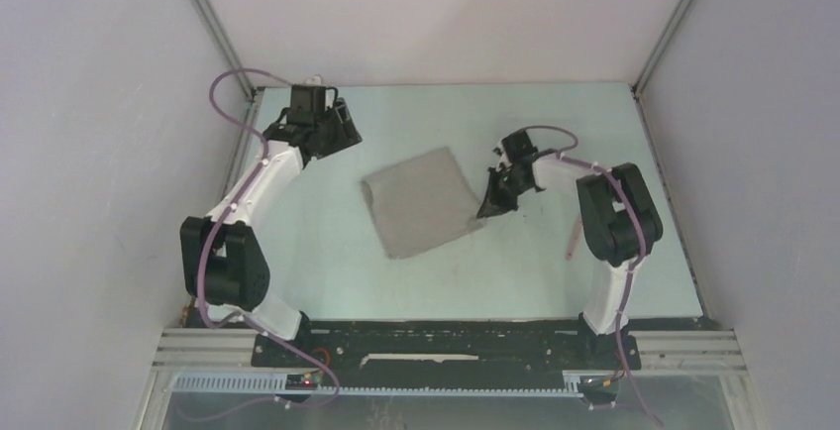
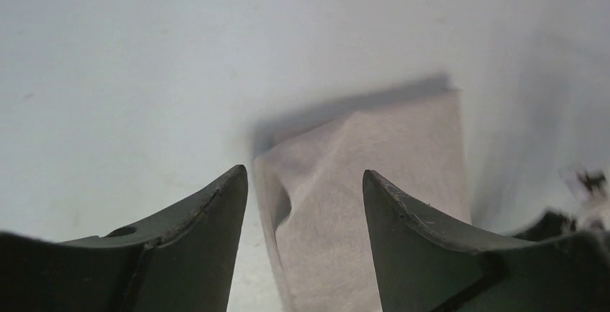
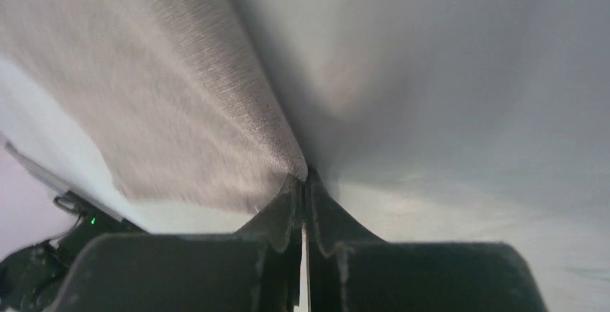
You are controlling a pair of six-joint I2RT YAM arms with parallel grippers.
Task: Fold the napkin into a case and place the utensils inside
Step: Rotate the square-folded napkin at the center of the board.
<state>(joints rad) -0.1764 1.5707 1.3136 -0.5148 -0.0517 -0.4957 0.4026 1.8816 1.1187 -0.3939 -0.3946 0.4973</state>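
The napkin (image 1: 421,202) lies on the surface (image 1: 327,252), left edge curled; the right gripper (image 1: 490,210) has jaws closed on its right corner; the left gripper (image 1: 340,125) hovers beyond its far-left corner, jaws apart; right of it, seemingly a pink utensil (image 1: 573,237).

Far out, left end effector (image 2: 302,175) spread wide, right end effector (image 3: 303,179) low, pinched tight on napkin (image 3: 180,89) corner

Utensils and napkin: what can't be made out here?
Top view: utensils show only as a thin pink sliver beside the right arm, too small to identify.
Left wrist view: the napkin runs off the bottom edge.
Right wrist view: pinched corner hidden between the right fingers.
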